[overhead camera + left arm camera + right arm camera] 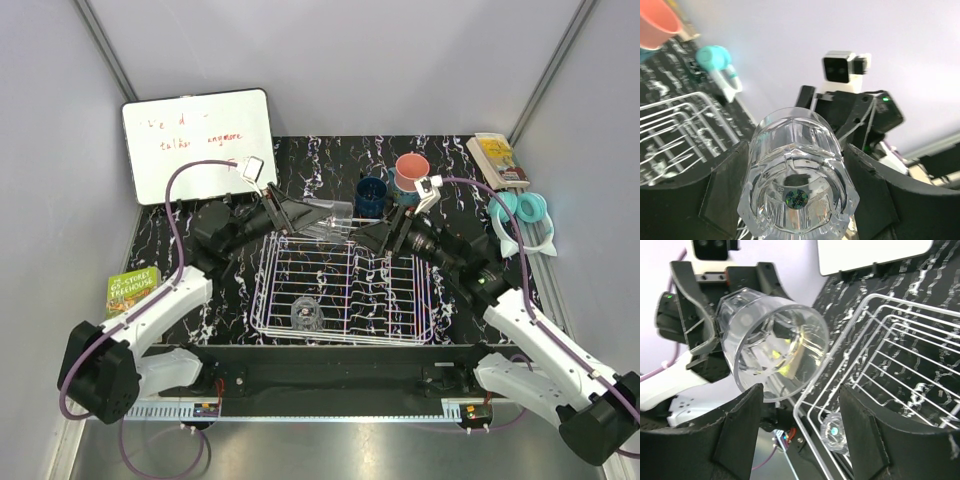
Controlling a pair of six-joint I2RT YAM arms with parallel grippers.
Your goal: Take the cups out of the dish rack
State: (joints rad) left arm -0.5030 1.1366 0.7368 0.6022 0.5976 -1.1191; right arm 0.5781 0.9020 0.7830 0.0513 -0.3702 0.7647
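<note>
My left gripper (312,214) is shut on a clear glass cup (330,215) and holds it on its side above the far edge of the white wire dish rack (400,290). The left wrist view shows the cup's base (797,170) between my fingers (720,195). My right gripper (380,236) is open and empty, facing the cup's mouth (772,342) at close range. A second clear glass cup (306,316) lies in the rack's near part (835,432). The dark blue cup (371,195), the salmon-pink tumbler (411,172) and a bit of the teal mug (405,196) stand on the table behind the rack.
A whiteboard (200,145) leans at the back left. A green book (132,292) lies at the left edge and another book (497,158) at the back right. A teal-and-white object (525,212) lies at the right. The two arms face each other closely over the rack.
</note>
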